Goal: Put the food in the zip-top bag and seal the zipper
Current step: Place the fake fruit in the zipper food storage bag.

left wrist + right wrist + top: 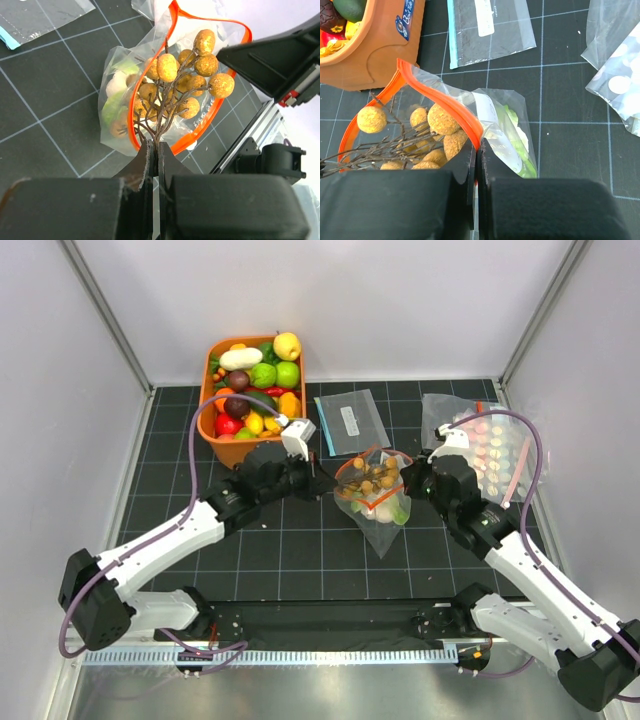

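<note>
The zip-top bag (385, 525) is held above the desk (280, 550) at the centre of the top view, between the two arms, its mouth toward the upper frame and its body trailing toward the lower frame. A white-and-green piece (116, 85) already sits deep inside it. The zipper (133, 107) stands apart in a wide orange-red loop. The cluster of tan balls (167, 67) lies within that loop, not yet down in the bag. Its long axis runs from the balls in the upper right of the left wrist view down along dark twigs to the bottom centre, where the stem ends cross the near rim.

There the left fingers (147, 156) are clenched on the twig bundle, with no gap showing between them. From the opposite side, the right fingers (469, 155) are pinched tight on the zipper strip at the bottom centre of the right wrist view, holding the mouth up.

The left arm is judged the one to act: the cluster must travel along its stem line, away from those fingers, until the twigs clear the rim.
</note>
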